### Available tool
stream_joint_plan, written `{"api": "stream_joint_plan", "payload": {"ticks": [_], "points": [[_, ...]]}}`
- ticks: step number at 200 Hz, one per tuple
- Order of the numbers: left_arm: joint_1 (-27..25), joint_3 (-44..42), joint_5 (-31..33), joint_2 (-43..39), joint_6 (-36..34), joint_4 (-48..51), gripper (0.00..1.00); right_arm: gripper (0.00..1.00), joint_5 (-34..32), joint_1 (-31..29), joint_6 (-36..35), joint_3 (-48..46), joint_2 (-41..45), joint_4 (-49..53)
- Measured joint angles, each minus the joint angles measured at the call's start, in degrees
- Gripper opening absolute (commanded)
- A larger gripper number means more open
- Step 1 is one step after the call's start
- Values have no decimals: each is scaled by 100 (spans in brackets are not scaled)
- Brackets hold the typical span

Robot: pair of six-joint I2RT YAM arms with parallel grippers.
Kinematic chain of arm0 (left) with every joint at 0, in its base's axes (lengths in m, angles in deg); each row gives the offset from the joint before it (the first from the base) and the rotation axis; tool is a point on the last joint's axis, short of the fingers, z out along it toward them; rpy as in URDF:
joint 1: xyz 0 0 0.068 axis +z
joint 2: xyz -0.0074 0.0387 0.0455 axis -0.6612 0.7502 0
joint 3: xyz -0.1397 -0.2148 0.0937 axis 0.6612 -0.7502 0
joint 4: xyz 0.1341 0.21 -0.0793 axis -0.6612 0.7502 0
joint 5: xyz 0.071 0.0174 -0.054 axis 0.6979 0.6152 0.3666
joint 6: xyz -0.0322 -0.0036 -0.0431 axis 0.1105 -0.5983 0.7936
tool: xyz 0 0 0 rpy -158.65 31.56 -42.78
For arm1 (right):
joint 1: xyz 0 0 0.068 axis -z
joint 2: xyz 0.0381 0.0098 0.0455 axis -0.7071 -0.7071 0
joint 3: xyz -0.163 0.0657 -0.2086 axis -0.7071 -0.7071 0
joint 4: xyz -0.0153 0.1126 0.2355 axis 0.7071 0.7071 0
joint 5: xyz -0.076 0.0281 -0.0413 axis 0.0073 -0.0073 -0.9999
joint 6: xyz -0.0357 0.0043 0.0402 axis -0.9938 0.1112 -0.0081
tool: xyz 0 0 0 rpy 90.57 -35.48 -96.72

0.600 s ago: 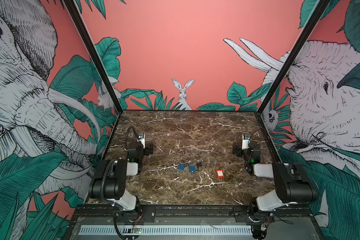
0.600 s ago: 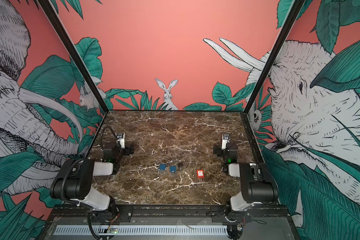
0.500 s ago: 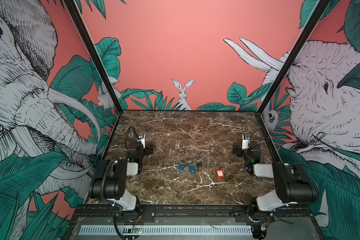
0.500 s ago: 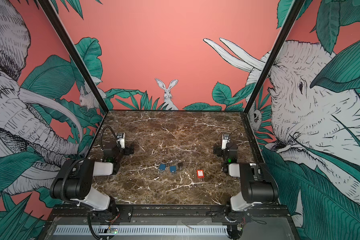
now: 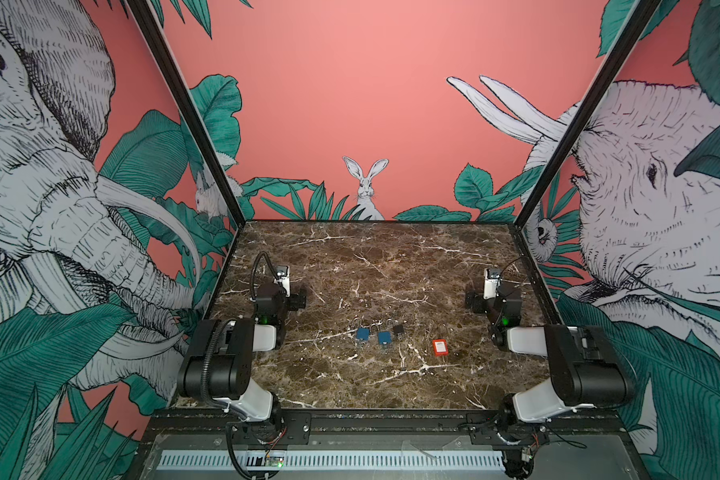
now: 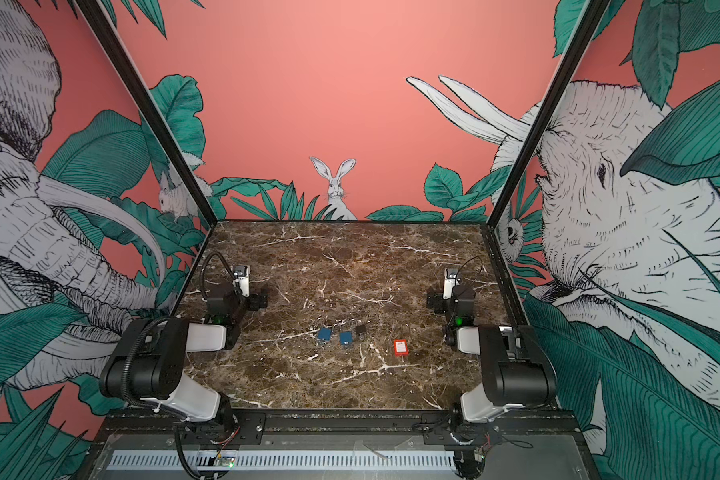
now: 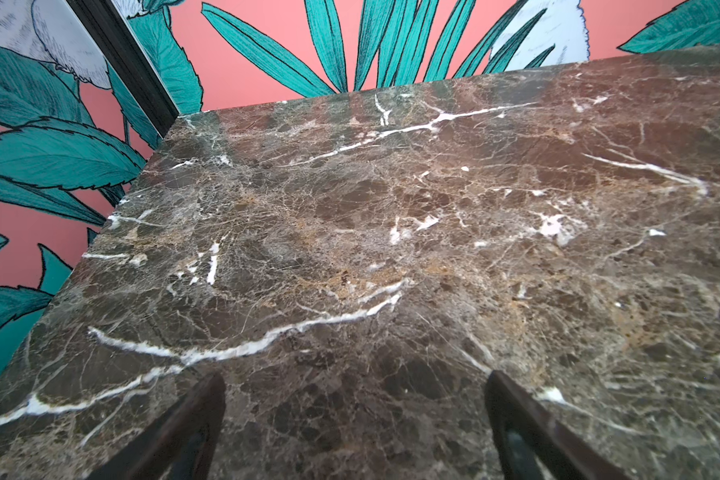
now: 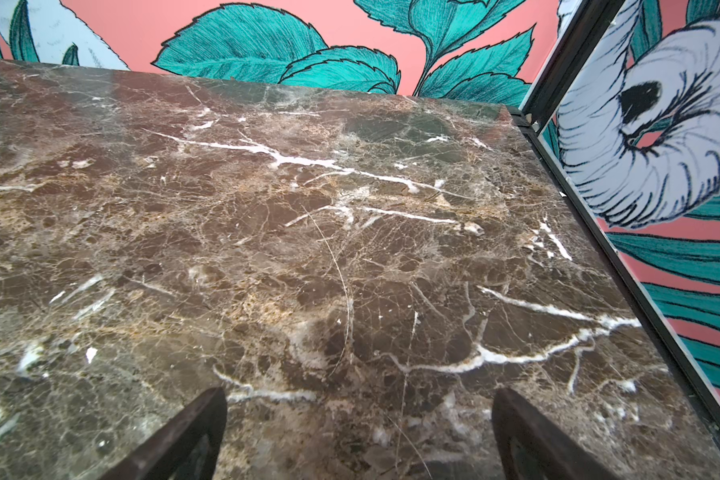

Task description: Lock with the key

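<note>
Two blue padlocks (image 5: 363,333) (image 5: 385,338) lie side by side near the middle of the marble table, and both top views show them. Just right of them lies a small black piece (image 5: 398,330); I cannot tell whether it is the key or a lock. Farther right lies a red padlock (image 5: 440,346). In the left wrist view my left gripper (image 7: 355,378) is open over bare marble. In the right wrist view my right gripper (image 8: 358,392) is also open and empty. Both grippers sit at the table's sides, far from the locks.
The left arm (image 5: 273,301) is folded by the left wall and the right arm (image 5: 500,303) by the right wall. Black frame posts and printed walls close in the marble table (image 5: 375,257) on three sides.
</note>
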Motion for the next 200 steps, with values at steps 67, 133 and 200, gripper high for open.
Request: {"api": "stream_joint_plan", "payload": {"ticks": [67, 133, 200], "points": [[0, 0, 0, 0, 0, 0, 98, 98, 0, 0, 0, 0, 0, 0], [-4, 0, 37, 0, 0, 0, 98, 98, 0, 0, 0, 0, 0, 0], [-352, 682, 1486, -1757, 201, 1705, 98, 98, -535, -37, 435, 999, 1368, 2070]]}}
